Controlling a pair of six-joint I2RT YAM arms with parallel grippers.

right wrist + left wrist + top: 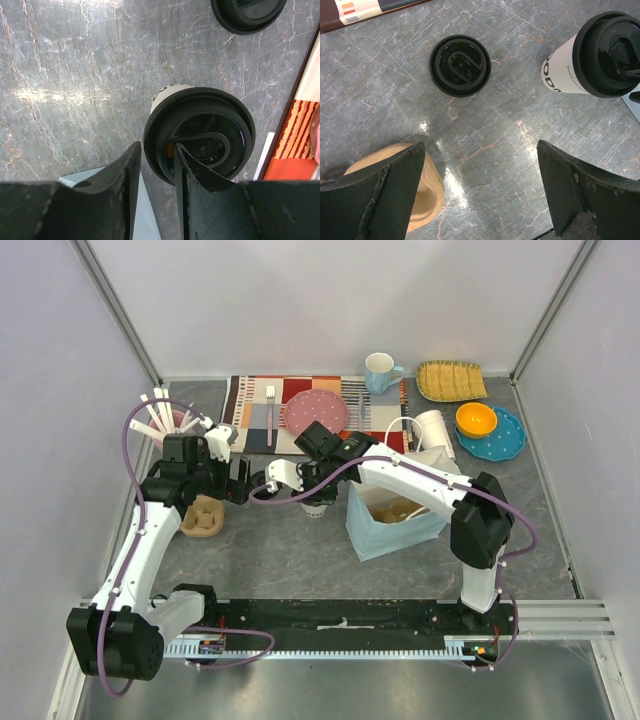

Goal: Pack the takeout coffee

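Observation:
The takeout coffee [316, 506] is a cream paper cup with a black lid [200, 135], standing upright on the grey marble table left of a light blue paper bag [395, 518]. My right gripper [157, 160] is closing on the lid's near rim, one finger outside it and one in the lid's recess. The cup also shows in the left wrist view [600, 55]. A loose black lid [460, 65] lies flat on the table; it shows at the top of the right wrist view [248, 15]. My left gripper [480, 185] is open and empty above bare table, left of the cup.
A tan pulp cup carrier [203, 517] sits under my left gripper's left finger [427, 185]. At the back are a striped placemat [250, 405] with a pink plate [316, 412], a blue mug [379, 371], a woven tray [451, 380] and an orange bowl [476, 419].

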